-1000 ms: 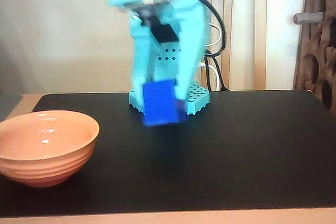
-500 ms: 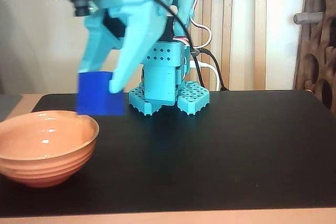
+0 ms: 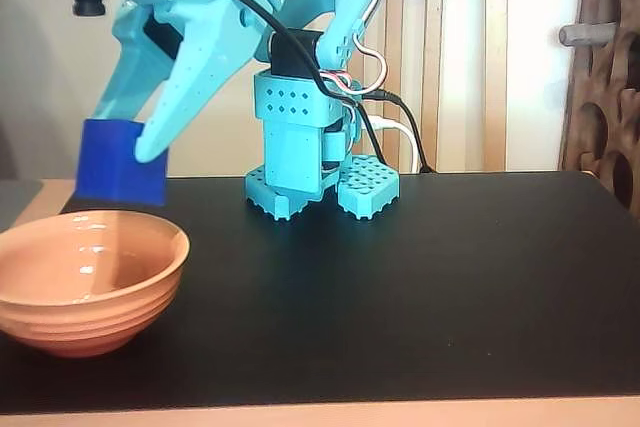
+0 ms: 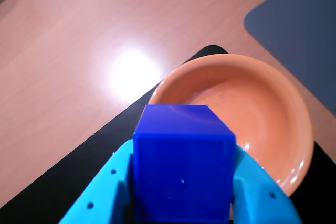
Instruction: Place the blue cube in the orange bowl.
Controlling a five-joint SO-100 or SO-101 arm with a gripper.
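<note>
My turquoise gripper [image 3: 128, 152] is shut on the blue cube [image 3: 120, 163] and holds it in the air at the left of the fixed view, just above and behind the far rim of the orange bowl [image 3: 85, 282]. In the wrist view the cube [image 4: 182, 163] sits between my two fingers [image 4: 105, 192], and the empty bowl [image 4: 252, 114] lies below and beyond it, a little to the right. The bowl stands at the left front corner of the black mat [image 3: 400, 287].
The arm's turquoise base [image 3: 320, 182] stands at the mat's far edge, with cables trailing to its right. Bare wooden tabletop [image 4: 79, 51] lies beyond the mat's corner in the wrist view. A grey mat [image 4: 299, 19] shows at top right there.
</note>
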